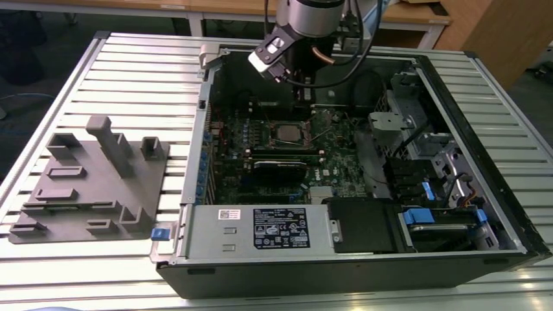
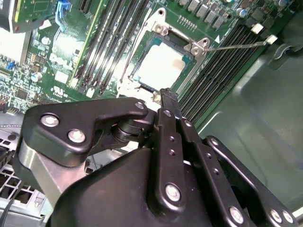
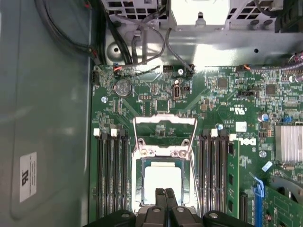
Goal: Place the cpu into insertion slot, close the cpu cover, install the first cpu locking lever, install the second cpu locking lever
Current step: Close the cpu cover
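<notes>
The cpu (image 3: 162,182) lies flat in the insertion slot (image 3: 140,176) on the green board, its pale metal top showing in both wrist views (image 2: 158,66) and, small, in the exterior view (image 1: 288,133). The cpu cover (image 3: 163,121) looks raised at the socket's hinge edge, and the board shows through its cut-out. Thin wire levers (image 3: 193,135) run along the socket's sides, and one lever (image 2: 236,46) sticks out sideways. My gripper (image 3: 164,193) is shut with nothing between its fingers. Its tip (image 2: 168,94) hovers at the socket's near edge.
Long black memory slots (image 3: 111,175) flank the socket, with a green card (image 3: 233,179) beside one bank. Cables and the case wall (image 3: 47,118) are close by. Outside the case, a grey fixture plate (image 1: 95,181) lies at the exterior view's left. A power supply (image 1: 259,227) fills the case's front.
</notes>
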Controlling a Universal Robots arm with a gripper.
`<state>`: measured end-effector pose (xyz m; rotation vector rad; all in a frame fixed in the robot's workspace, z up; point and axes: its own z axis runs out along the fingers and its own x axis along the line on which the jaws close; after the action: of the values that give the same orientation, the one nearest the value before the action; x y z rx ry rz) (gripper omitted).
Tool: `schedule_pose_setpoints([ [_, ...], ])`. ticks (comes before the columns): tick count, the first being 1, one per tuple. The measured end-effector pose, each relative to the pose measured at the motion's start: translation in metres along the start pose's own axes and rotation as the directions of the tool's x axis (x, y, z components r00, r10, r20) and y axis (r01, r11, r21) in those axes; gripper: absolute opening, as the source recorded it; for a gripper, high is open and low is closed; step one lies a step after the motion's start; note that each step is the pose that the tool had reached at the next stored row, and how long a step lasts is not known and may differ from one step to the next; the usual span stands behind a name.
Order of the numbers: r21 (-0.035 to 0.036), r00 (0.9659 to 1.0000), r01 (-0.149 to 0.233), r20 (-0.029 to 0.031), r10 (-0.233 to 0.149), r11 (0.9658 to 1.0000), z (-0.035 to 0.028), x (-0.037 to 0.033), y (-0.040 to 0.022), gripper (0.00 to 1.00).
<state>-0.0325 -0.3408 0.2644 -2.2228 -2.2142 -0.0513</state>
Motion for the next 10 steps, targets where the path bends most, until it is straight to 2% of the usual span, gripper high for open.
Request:
schedule_pose_setpoints([
  [5, 0.0000, 1.0000, 0.000, 0.0000, 0.000, 1.0000, 0.0002, 0.0000, 0.0081, 0.11],
  [10, -0.0001, 1.0000, 0.000, 0.0000, 0.000, 1.0000, 0.0005, 0.0001, 0.0198, 0.11],
])
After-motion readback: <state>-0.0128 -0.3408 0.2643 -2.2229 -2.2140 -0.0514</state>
